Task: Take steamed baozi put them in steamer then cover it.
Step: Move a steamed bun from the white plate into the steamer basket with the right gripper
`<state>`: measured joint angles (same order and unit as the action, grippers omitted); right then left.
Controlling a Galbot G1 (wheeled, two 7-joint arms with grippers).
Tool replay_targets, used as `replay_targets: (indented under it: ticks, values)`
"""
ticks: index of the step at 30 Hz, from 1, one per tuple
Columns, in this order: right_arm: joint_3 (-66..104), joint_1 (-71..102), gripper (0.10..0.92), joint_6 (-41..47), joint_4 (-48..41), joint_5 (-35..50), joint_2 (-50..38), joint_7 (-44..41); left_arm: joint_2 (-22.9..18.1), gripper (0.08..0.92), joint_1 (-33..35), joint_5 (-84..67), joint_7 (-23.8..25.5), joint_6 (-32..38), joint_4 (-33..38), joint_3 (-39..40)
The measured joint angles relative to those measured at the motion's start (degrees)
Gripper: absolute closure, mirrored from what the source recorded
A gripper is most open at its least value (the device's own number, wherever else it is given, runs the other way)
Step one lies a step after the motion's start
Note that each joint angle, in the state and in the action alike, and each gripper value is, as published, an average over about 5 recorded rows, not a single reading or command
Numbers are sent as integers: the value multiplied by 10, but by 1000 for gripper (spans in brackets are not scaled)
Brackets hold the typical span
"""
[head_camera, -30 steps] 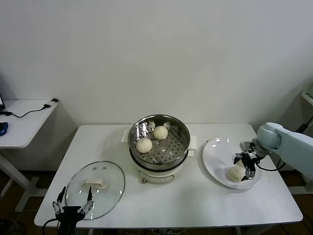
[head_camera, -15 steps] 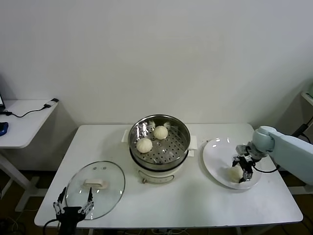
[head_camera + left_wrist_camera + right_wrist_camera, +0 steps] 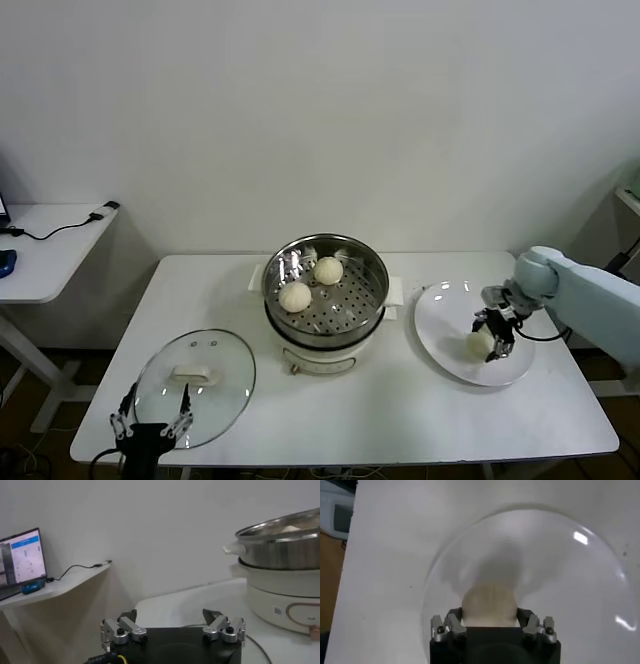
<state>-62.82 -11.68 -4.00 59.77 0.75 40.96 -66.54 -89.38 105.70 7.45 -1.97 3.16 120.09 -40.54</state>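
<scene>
The steel steamer (image 3: pixel 372 301) stands on its white pot base mid-table and holds two baozi (image 3: pixel 295 296) (image 3: pixel 328 270). A third baozi (image 3: pixel 479 344) is on the white plate (image 3: pixel 445 320) at the right, and my right gripper (image 3: pixel 491 337) is shut on it. In the right wrist view this baozi (image 3: pixel 489 604) fills the gap between the fingers (image 3: pixel 451 624), over the plate (image 3: pixel 560 570). The glass cover (image 3: pixel 222 395) lies flat at the front left. My left gripper (image 3: pixel 150 420) is open and empty at the cover's near edge. A fourth baozi is not in view.
A white side table (image 3: pixel 40 250) with a cable stands off to the left, and a laptop (image 3: pixel 20 560) shows on it in the left wrist view. The steamer (image 3: pixel 285 545) also shows there. Bare tabletop lies between pot and plate.
My right gripper has closed in on the plate's baozi and shifted it slightly left and toward the back. The left arm has not moved.
</scene>
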Motion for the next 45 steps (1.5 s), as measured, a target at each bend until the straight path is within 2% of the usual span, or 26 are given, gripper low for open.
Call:
replay_targets:
  ticks: [11,18,29,45]
  values:
    - [-66,-183,321,-183,-4,-54,92,-30,0,177,3,3,2,-4,7,1]
    - [-78,-246,321,-259,6,-60,178,-39,1,177,8,10,4,-7,13,7]
    - [-91,-251,321,-311,44,-67,295,-45,3,177,14,15,6,-11,19,11]
    - [-127,-190,312,-324,100,-73,343,-49,6,177,9,14,7,-15,11,8]
